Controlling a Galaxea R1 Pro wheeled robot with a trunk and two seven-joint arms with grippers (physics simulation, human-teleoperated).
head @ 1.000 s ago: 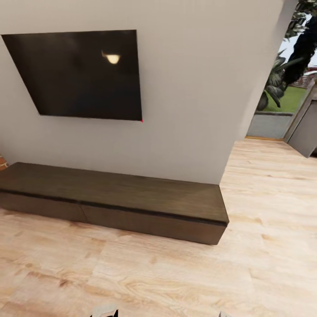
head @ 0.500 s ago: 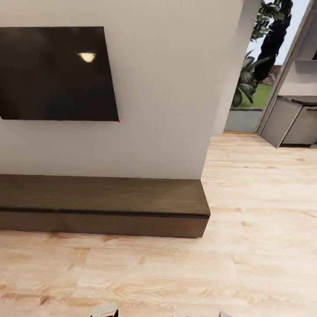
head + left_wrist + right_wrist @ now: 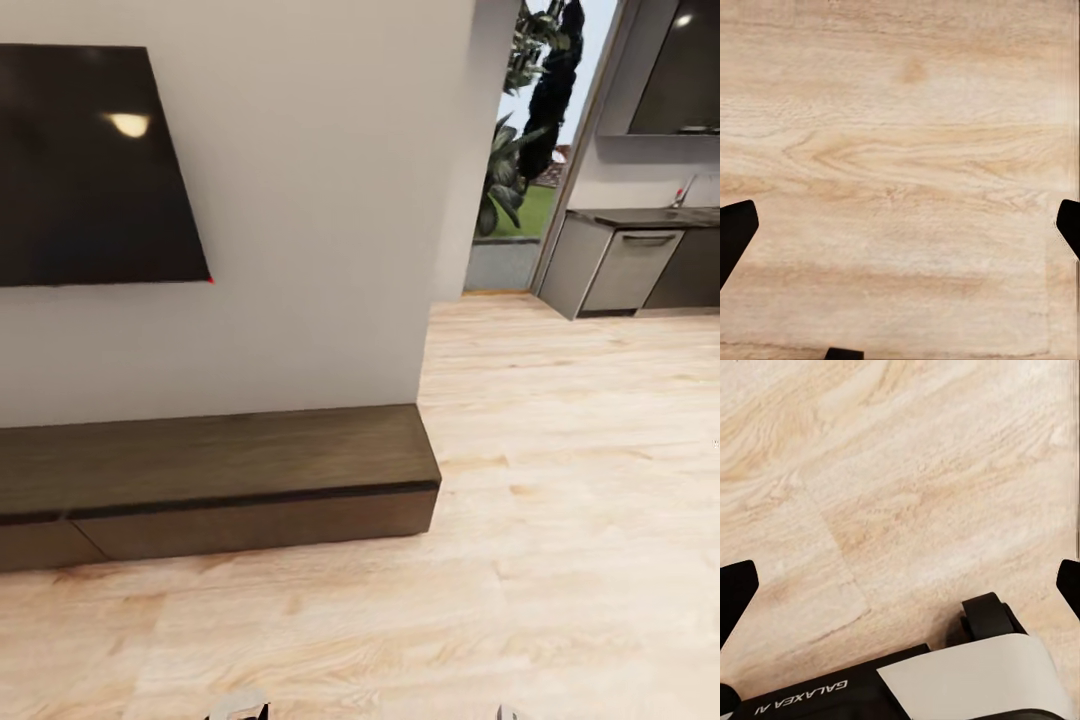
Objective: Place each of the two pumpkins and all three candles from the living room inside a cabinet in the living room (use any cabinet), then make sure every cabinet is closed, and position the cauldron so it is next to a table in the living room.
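The cabinet (image 3: 215, 485) lies low along the foot of the white wall (image 3: 310, 200) in the left half of the head view, its flat dark-brown top bare and its drawer fronts flush and closed, with a seam between two drawers near the left edge. Above it on the wall hangs a black TV (image 3: 85, 165) with a lamp's glare on its screen. The cabinet's right end stops level with the wall's corner; past that corner the pale wood floor (image 3: 560, 480) runs back to an opening with green plants (image 3: 515, 150) beyond it. To the far right stand grey kitchen cupboards (image 3: 625, 265) under a dark counter. Nothing lies on the floor between the cabinet and the camera. In the left wrist view the left hand (image 3: 900, 236) points straight down at the floorboards, its two dark fingertips (image 3: 735, 232) set wide apart, released and holding nothing. The right hand (image 3: 900, 592) is likewise spread and empty over the floor, with the robot's base (image 3: 945, 679), marked GALAXEA, and one black wheel (image 3: 986, 619) under it.
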